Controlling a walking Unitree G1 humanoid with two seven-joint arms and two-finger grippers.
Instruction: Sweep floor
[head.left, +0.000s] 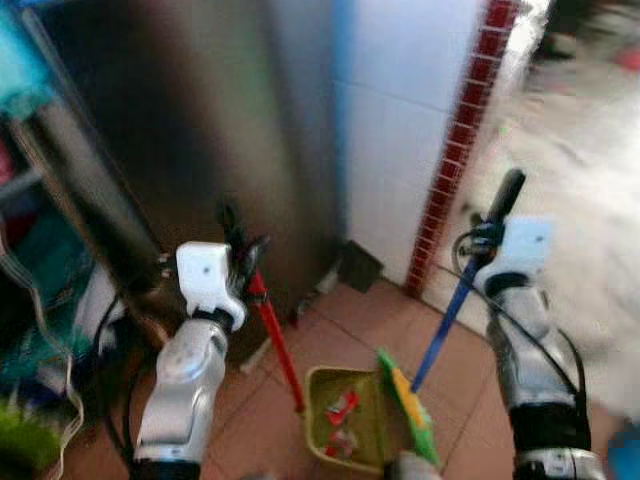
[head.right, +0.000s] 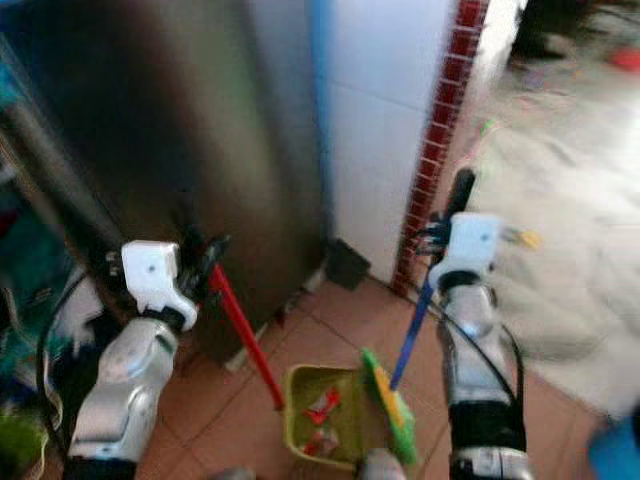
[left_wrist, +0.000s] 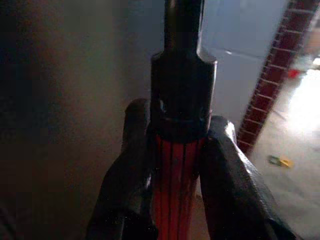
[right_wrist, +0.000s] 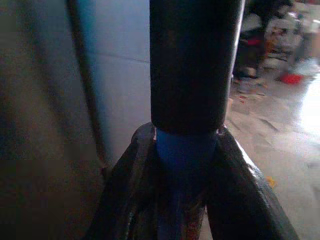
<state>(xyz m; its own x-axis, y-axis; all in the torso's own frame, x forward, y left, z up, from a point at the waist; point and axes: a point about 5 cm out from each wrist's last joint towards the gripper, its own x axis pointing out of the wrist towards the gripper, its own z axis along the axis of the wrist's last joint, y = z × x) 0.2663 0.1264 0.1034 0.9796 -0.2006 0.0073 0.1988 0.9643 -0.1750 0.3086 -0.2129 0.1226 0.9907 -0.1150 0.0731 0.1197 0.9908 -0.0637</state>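
My left gripper (head.left: 243, 262) is shut on the red handle (head.left: 277, 345) of a yellow-green dustpan (head.left: 345, 413) that rests on the tiled floor with red scraps inside. The left wrist view shows both fingers (left_wrist: 125, 185) clamped on the red handle (left_wrist: 172, 190) just below its black end cap. My right gripper (head.left: 482, 240) is shut on the blue broom handle (head.left: 440, 335) below its black grip (head.left: 505, 195). The green and yellow broom head (head.left: 410, 405) sits at the dustpan's right edge. In the right wrist view the fingers (right_wrist: 235, 195) squeeze the blue shaft (right_wrist: 182, 160).
A tall steel cabinet (head.left: 200, 130) stands close ahead, with a white wall (head.left: 410, 120) and a red-brick strip (head.left: 460, 150) to its right. Cluttered shelves and cables (head.left: 40, 300) lie on the left. A pale floor (head.left: 590, 230) with small debris opens to the right.
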